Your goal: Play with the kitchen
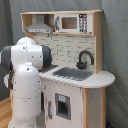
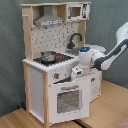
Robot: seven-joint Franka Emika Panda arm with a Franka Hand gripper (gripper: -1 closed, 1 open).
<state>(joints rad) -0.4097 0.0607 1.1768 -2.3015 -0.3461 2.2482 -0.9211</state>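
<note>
The arm (image 2: pixel 112 54) comes in from the second exterior view's right, elbow bent, white wrist dropping to the pincer (image 2: pixel 76 73), which points down and a bit left. In the first exterior view it's mostly just the bulky white base and shoulder joints (image 1: pixel 26 75) filling the first exterior view's left.

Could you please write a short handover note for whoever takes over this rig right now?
Gripper: at the front edge of the kitchen counter, just above the oven door, in the second exterior view; whether it is open or shut cannot be told. In the first exterior view the arm's own body hides it.
Things: pot sits on the stovetop; sink and black faucet are beside it; microwave is on the top shelf next to the grey hood.
Done: nothing looks displaced; the oven door appears closed.
Left: open-ended play; the oven door seems the nearest thing to work on.
</note>
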